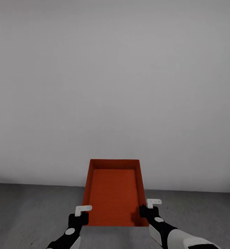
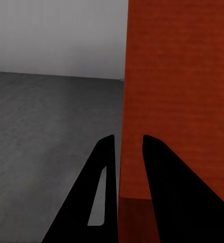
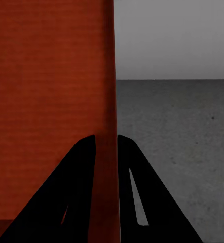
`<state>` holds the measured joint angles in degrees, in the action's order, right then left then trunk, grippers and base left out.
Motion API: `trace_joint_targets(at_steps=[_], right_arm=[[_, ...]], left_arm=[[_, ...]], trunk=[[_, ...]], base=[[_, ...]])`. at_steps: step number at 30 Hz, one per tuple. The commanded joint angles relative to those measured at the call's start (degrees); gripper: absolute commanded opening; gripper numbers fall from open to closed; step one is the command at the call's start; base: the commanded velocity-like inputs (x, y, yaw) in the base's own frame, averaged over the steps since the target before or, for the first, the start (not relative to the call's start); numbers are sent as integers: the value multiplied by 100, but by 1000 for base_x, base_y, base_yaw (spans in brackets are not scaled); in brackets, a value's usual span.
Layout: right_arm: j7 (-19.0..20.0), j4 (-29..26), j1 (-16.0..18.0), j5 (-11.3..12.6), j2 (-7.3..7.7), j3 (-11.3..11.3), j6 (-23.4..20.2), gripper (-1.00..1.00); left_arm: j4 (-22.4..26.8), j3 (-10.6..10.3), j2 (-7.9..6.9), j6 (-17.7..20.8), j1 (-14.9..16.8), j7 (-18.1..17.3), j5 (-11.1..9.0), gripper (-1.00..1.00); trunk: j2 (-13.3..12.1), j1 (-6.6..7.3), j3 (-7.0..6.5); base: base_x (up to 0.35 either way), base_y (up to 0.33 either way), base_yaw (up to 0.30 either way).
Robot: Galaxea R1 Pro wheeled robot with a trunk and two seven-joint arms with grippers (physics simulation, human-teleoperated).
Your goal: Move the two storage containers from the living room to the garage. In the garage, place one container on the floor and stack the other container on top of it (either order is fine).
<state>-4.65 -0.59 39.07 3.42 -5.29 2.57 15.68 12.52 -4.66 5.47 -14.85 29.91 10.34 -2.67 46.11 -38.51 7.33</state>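
an orange-red storage container (image 1: pixel 113 192) hangs in front of the robot above the dark grey floor (image 1: pixel 32 207), facing a pale grey wall (image 1: pixel 115 86). the left gripper (image 1: pixel 81 215) has its jaws clamped on the container's left wall, the right gripper (image 1: pixel 147 207) likewise on the right wall, one finger (image 3: pixel 74 192) inside and one outside.

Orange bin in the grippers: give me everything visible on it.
The storage container is an orange-red, open-topped rectangular bin with plain smooth walls and a faintly ribbed bottom, empty inside. It is held level in front of the robot, above the dark grey floor and near the pale wall. The left gripper and right gripper each pinch a long side wall at the near end, jaws astride the wall.
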Motion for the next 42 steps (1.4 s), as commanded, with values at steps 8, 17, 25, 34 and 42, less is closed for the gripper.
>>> trace_joint_targets(at_steps=[8, 17, 25, 34, 42], right_arm=[[-115, 6, 5, 124, 72, -406, 32, -100], [-106, 6, 7, 124, 72, -406, 31, -100], [-107, 6, 8, 131, 72, -406, 24, -100], [-108, 6, 10, 131, 72, -406, 23, -100], [-106, 6, 6, 132, 72, -406, 23, -100]], left_arm=[[14, 70, -2, -1, 6, -6, 64, -100], [10, 70, -2, -1, 6, -6, 64, -100], [14, 70, -2, -1, 6, -6, 64, -100], [14, 70, -2, -1, 6, -6, 64, -100], [13, 70, -2, -1, 6, -6, 64, -100]], trunk=[[8, -1, 83], [8, -1, 167], [8, -1, 241], [8, -1, 325], [8, -1, 399]], base=[[0, 0, 0], [0, 0, 0], [0, 0, 0], [0, 0, 0], [0, 0, 0]])
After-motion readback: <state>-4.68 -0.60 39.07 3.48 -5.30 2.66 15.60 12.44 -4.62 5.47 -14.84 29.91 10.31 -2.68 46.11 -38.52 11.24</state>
